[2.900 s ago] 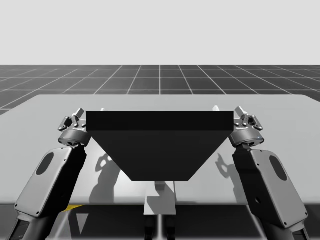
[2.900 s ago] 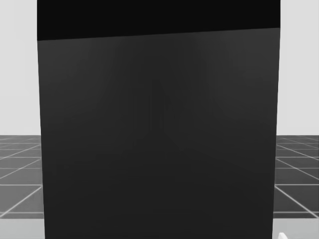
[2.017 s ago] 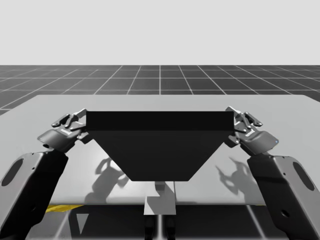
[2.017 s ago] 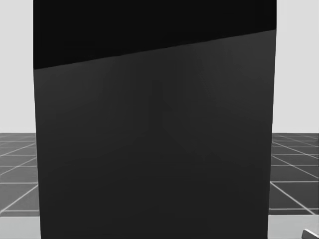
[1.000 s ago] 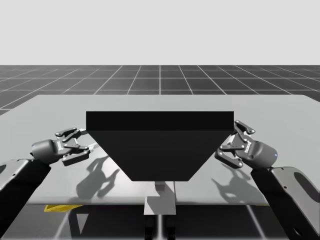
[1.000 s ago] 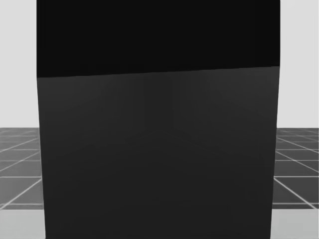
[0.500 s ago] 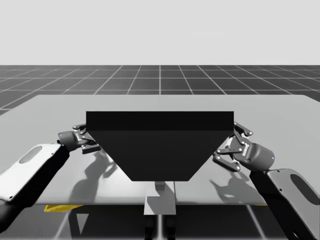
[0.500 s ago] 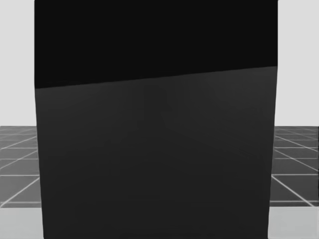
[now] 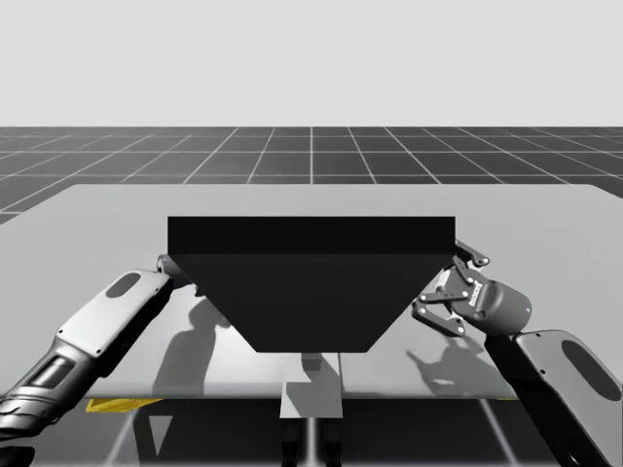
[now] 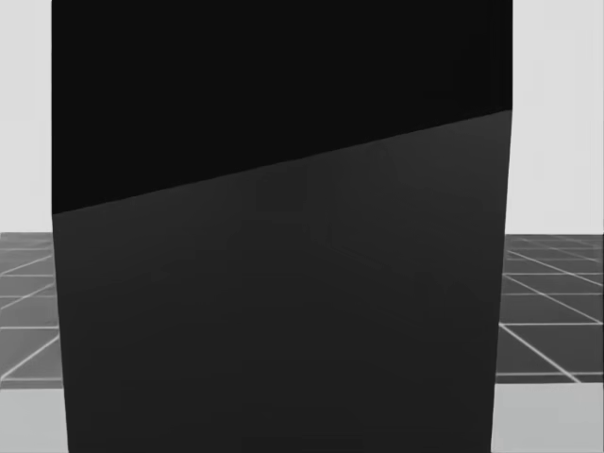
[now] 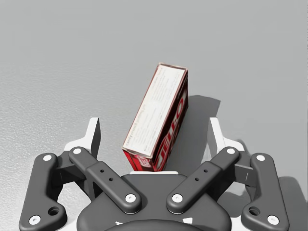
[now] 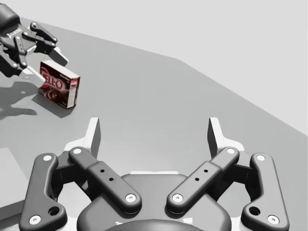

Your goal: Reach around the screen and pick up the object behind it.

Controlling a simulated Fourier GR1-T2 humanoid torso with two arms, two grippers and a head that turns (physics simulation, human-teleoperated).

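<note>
A dark screen (image 9: 311,282) stands mid-table and blocks the head view (image 10: 283,283). A red box (image 11: 159,115) with white print stands on the grey table behind the screen. My left gripper (image 11: 155,137) is open, with the box between its fingers (image 11: 94,137) and touching neither. In the high view my left arm (image 9: 107,321) reaches behind the screen's left edge, which hides its gripper. My right gripper (image 9: 450,292) hangs open at the screen's right edge. The right wrist view shows the red box (image 12: 60,84) far ahead of my right gripper (image 12: 154,134), under the left gripper (image 12: 45,65).
The grey table (image 9: 311,199) stretches wide behind the screen. A narrow grey post (image 9: 311,389) stands at the table's front edge under the screen. A yellow patch (image 9: 107,404) lies below the front edge at the left.
My left arm has swung in behind the screen's left edge, so the screen now hides its gripper in the high view. The right gripper has barely shifted. My head has turned slightly.
</note>
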